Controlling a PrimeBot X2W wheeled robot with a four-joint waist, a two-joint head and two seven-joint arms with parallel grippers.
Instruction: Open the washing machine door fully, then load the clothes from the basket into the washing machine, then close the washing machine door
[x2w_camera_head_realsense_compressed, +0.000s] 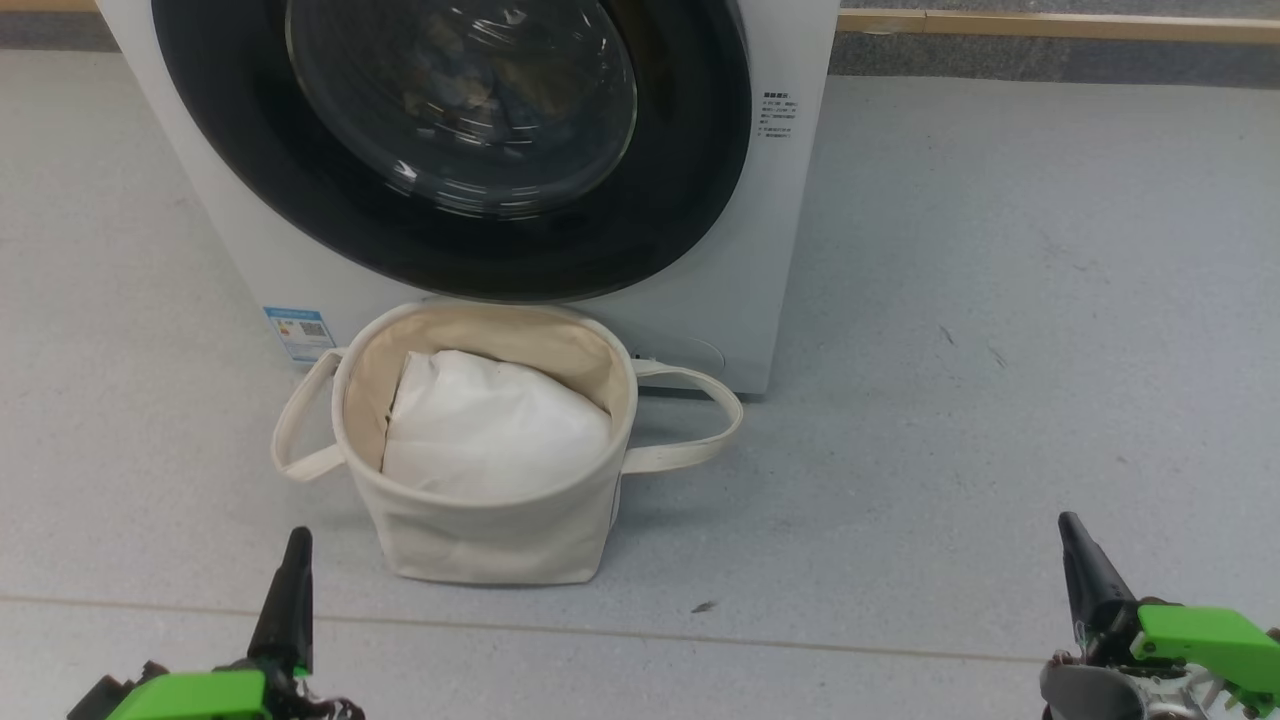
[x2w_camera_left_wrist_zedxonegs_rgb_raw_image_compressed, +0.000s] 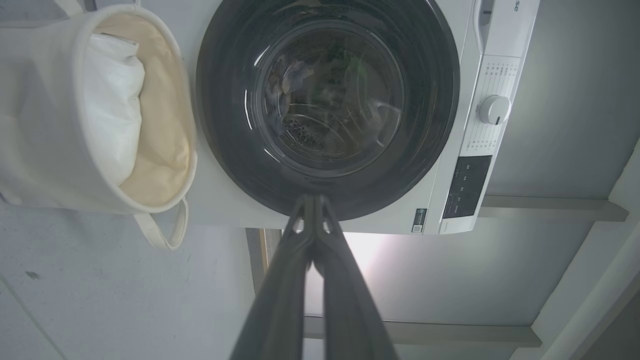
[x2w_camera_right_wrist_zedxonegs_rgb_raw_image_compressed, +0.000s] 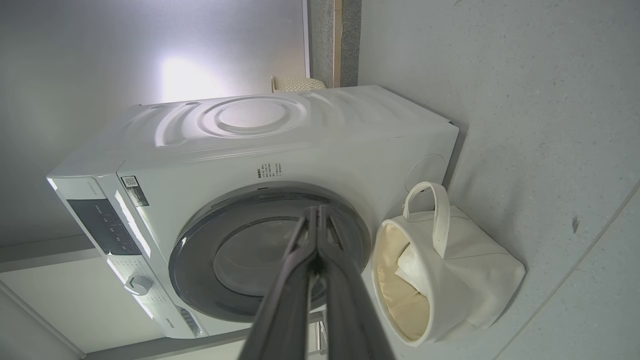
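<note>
Black glossy rim, bulging glass centre: door (x2w_camera_head_realsense_compressed: 450, 240) sits shut, flush against the white washer (x2w_camera_head_realsense_compressed: 770, 250). Through the glass in the left wrist view, perforated steel drum (x2w_camera_left_wrist_zedxonegs_rgb_raw_image_compressed: 310, 135) visible, with a dim patch of pale blue and cream fabric, likely the clothes (x2w_camera_left_wrist_zedxonegs_rgb_raw_image_compressed: 289, 79), inside it; detail too blurred for prints. Basket (x2w_camera_head_realsense_compressed: 480, 545) stands upright on the grey floor (x2w_camera_head_realsense_compressed: 1000, 350), just in front of the washer and below the door; cannot tell whether it touches the front panel. Its two loop handles (x2w_camera_head_realsense_compressed: 700, 425) hang out to either side. Inside it, one plain white bundle (x2w_camera_head_realsense_compressed: 490, 430) leaning against the wall away from the washer. Blue label (x2w_camera_head_realsense_compressed: 300, 332) low on the washer's front corner, next to the basket's left handle. Dial (x2w_camera_left_wrist_zedxonegs_rgb_raw_image_compressed: 494, 109) on the control strip, well apart from the door. Left gripper (x2w_camera_head_realsense_compressed: 296, 550) at lower left of the head view, over bare floor, near the basket but not touching it; the left wrist view shows its fingers pressed together at the tips, nothing between them. Right gripper (x2w_camera_head_realsense_compressed: 1075, 545) at lower right, well apart from the basket, likewise clenched tip to tip on nothing.
</note>
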